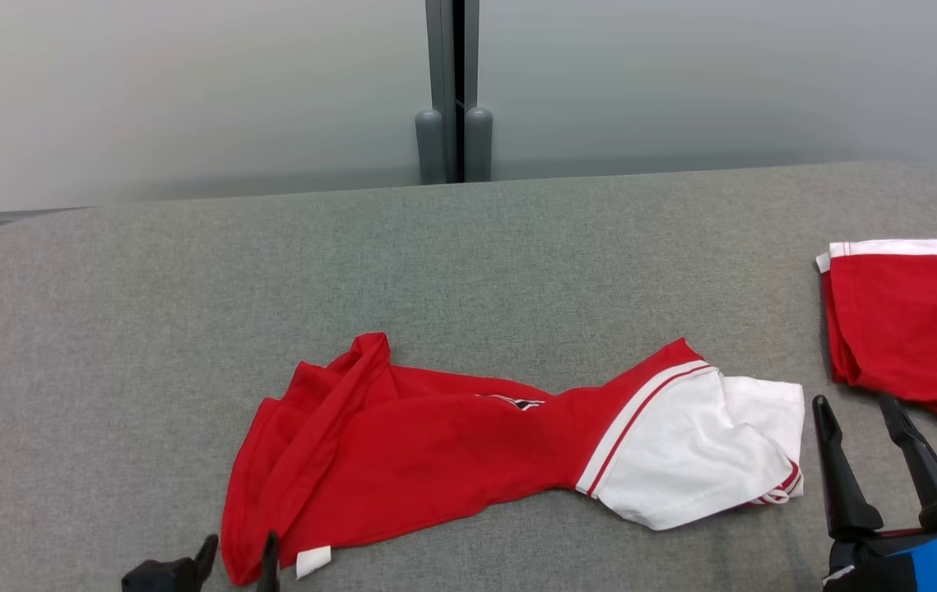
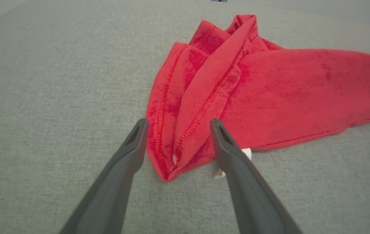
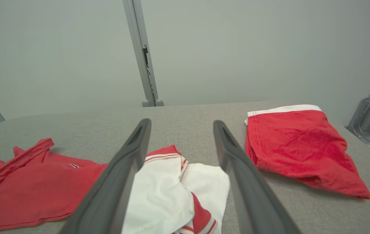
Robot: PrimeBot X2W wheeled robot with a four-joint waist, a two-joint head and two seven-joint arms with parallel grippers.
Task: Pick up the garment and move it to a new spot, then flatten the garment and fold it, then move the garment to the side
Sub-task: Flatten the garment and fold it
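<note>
Left wrist view: the spread left gripper (image 2: 179,122) is straddling a hem corner of the soft, light garment (image 2: 269,91) at the bench (image 2: 42,97) front edge. The right gripper (image 1: 853,400) is also standing spread. Pinching that stitched hem is advisable.

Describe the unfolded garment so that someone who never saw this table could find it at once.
Start from the grey table. The garment lies on the side nearest the robot, stretched left to right. Unlike the folded red pile at the right, it is crumpled and twisted, with a white end.
</note>
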